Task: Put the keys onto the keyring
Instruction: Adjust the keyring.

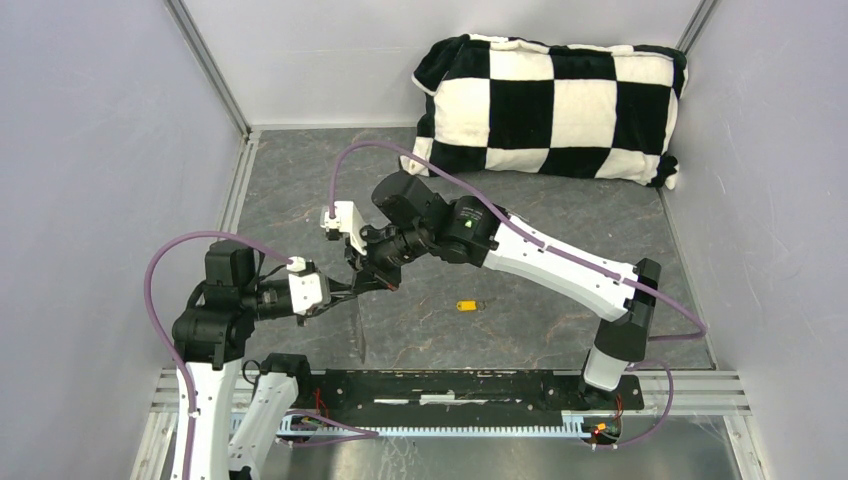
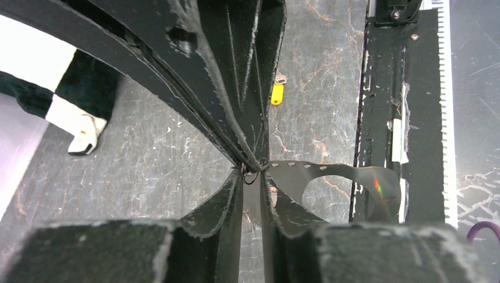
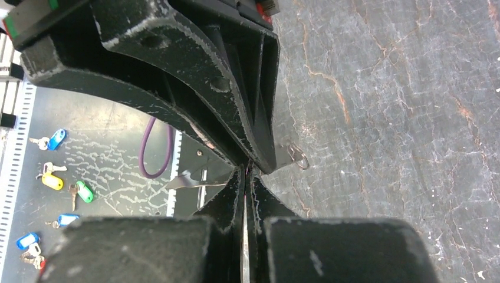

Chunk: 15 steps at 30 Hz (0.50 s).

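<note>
My two grippers meet tip to tip above the left middle of the table. My right gripper is shut on the keyring, a thin silvery strip that hangs toward the rail. My left gripper has its jaws a narrow gap apart, with a small wire ring at their tips. Whatever that ring hangs on is hidden. The yellow key lies alone on the table to the right. The green key does not show on the table.
A black-and-white checkered pillow lies at the back right. The black base rail runs along the near edge. Several spare tagged keys lie on the metal surface beyond the rail. Grey walls close in both sides.
</note>
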Each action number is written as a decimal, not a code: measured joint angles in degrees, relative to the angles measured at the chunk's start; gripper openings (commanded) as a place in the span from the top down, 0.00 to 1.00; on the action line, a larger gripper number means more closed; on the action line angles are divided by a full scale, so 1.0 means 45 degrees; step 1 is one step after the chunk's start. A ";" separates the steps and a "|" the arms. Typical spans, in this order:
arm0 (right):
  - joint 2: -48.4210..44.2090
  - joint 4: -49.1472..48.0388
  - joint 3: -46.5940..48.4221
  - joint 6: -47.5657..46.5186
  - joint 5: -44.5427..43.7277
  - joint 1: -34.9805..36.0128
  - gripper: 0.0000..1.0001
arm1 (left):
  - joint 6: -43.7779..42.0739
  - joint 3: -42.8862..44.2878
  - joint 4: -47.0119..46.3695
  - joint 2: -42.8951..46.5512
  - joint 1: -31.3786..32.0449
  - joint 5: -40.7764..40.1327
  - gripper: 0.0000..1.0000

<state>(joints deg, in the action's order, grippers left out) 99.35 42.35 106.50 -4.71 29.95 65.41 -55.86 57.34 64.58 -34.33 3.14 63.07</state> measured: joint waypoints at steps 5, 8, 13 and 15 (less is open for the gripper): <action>0.0223 0.0418 0.0301 -0.0282 0.0000 0.0165 1.00 | 0.0107 -0.0063 0.0019 0.0053 -0.0010 -0.0029 0.98; 0.0223 0.0529 0.0306 -0.0427 0.0005 0.0233 1.00 | 0.0078 -0.0073 0.0170 0.0063 -0.0010 0.0005 0.98; 0.0214 0.0549 0.0282 -0.0597 0.0063 0.0277 0.98 | -0.0146 -0.0073 0.0413 0.0063 -0.0010 0.0073 0.98; 0.0087 0.0301 -0.0015 -0.0602 0.0214 0.0267 0.95 | -0.0335 -0.0068 0.0593 0.0058 -0.0010 0.0146 0.98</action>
<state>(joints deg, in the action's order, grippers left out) 99.74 43.70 106.43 -7.42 30.92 66.61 -57.36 57.04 67.24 -34.06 3.09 63.72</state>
